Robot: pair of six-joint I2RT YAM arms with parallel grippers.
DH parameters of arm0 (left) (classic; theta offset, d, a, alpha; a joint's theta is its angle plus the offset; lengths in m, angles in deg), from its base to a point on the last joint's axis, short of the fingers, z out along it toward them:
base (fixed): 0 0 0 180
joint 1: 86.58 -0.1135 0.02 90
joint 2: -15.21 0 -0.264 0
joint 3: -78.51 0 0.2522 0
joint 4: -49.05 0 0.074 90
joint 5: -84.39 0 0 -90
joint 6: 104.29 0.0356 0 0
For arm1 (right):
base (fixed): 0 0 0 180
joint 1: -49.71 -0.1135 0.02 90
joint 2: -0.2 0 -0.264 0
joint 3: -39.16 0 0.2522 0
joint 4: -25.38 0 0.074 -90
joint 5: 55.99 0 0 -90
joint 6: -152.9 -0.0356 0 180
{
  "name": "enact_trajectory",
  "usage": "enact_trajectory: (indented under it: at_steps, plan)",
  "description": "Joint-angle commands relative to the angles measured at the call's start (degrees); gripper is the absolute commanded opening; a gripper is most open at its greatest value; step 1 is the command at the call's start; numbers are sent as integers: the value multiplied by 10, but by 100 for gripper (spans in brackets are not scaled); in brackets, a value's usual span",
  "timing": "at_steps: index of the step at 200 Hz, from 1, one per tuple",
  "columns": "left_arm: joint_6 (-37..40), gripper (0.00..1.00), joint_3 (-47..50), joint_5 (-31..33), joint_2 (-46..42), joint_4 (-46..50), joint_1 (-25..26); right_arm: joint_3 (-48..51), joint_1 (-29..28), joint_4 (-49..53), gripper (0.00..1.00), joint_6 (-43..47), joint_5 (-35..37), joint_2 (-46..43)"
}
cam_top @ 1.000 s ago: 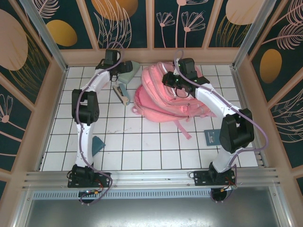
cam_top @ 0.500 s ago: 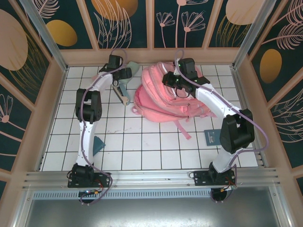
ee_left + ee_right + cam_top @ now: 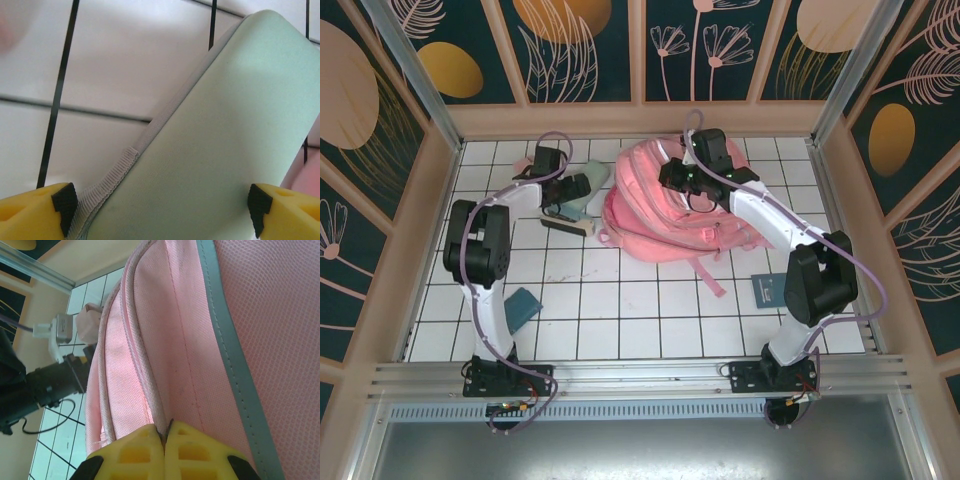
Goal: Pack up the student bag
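The student bag (image 3: 665, 215) is a big pink backpack lying at the back middle of the tiled table. My right gripper (image 3: 672, 178) is at its upper left rim. In the right wrist view the yellow fingers (image 3: 165, 432) are shut on a seam of the student bag (image 3: 210, 340), beside a grey strip. A pale green pouch (image 3: 590, 182) lies just left of the bag. My left gripper (image 3: 575, 187) spans it: in the left wrist view the pouch (image 3: 215, 145) reaches from one pad to the other of my left gripper (image 3: 162, 205), jaws wide and touching both edges.
A dark flat bar-shaped item (image 3: 565, 225) lies below the pouch. A teal book (image 3: 523, 305) sits front left, a dark blue booklet (image 3: 765, 290) front right. A small pink object (image 3: 524, 165) is behind the left arm. Wooden walls close in the table on three sides.
The left arm swung its elbow out to the left and the gripper came toward the front, the pouch moving with it. The dark bar turned flat. The right arm stayed put.
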Motion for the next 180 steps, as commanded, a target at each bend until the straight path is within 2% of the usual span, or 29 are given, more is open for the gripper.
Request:
enact_trajectory:
  at_steps: [1,60,102,180]
  plan:
    - [-9,96,20,-30,-39,-9,-1,3,-13,-34,0,-18,-30,-39]
    - [95,99,-3,-15,-30,26,5,17,-20,-32,0,-16,-24,-50]
    - [182,99,-41,34,17,62,24,24,-20,-27,0,-16,-20,-58]
    - [221,99,-61,78,66,81,50,17,-18,-18,0,-11,-17,-56]
